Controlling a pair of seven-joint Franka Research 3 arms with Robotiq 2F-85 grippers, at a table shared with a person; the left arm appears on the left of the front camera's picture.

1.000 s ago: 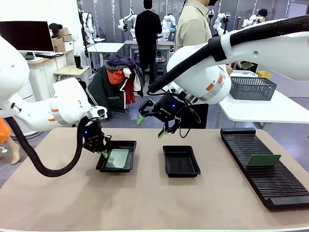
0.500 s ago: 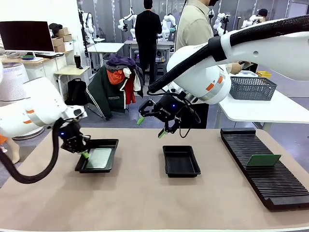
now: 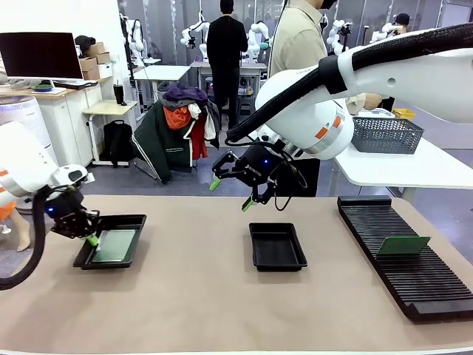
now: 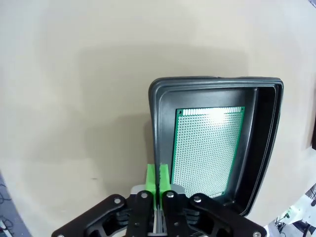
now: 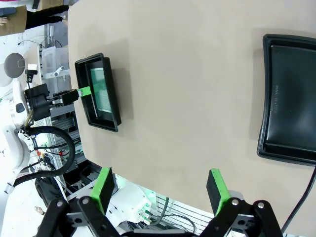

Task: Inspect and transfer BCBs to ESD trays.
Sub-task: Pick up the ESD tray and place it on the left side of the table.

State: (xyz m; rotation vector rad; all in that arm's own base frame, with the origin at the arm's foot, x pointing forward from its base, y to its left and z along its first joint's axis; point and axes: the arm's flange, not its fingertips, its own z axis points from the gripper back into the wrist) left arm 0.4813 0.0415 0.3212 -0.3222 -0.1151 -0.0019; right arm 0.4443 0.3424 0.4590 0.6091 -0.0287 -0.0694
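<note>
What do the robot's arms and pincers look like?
Both arms are round, smooth and white: the left arm and the right arm. The right one has small orange marks and a ribbed black cable running along it. The left pincer and right pincer are black, each with two fingers and bright green tips.

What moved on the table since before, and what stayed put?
The left gripper, shut on the rim of the loaded tray, slid it and its green board toward the robot's left. The right gripper stayed open, hovering near the empty tray; the second board in the rack stayed too.
</note>
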